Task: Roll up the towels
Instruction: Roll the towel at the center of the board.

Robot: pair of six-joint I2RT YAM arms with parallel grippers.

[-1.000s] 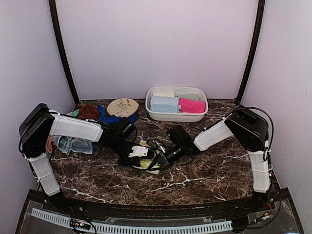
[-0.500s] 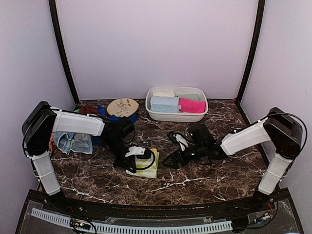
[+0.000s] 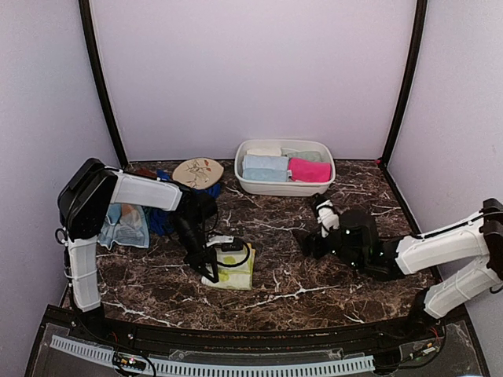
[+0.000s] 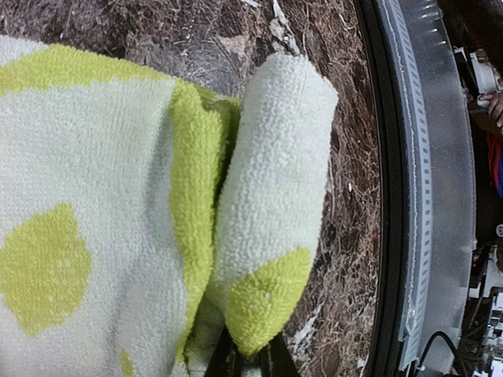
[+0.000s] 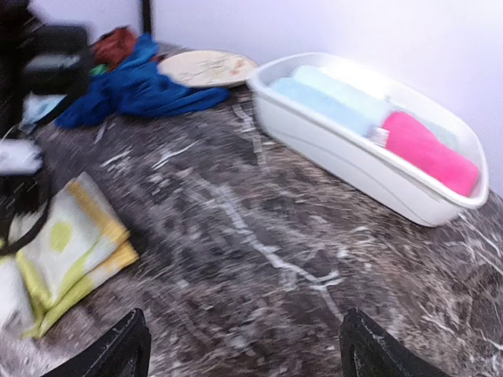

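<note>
Towel (image 3: 238, 272), yellow-green, lies folded on table (image 3: 314, 292), near-left of centre. Left gripper (image 4: 250, 360) pinches its curled edge. Right gripper (image 5: 247, 349) spread wide, right of centre. Pink towel (image 5: 428, 149) and pale blue towel (image 5: 326, 106) sit rolled in far basin (image 5: 338, 161).

No lettering, brand, number or sign can be read anywhere. The small pale tag (image 5: 380, 136) on the hot pink rolled cloth towel (image 5: 431, 149) is too blurred to read.
</note>
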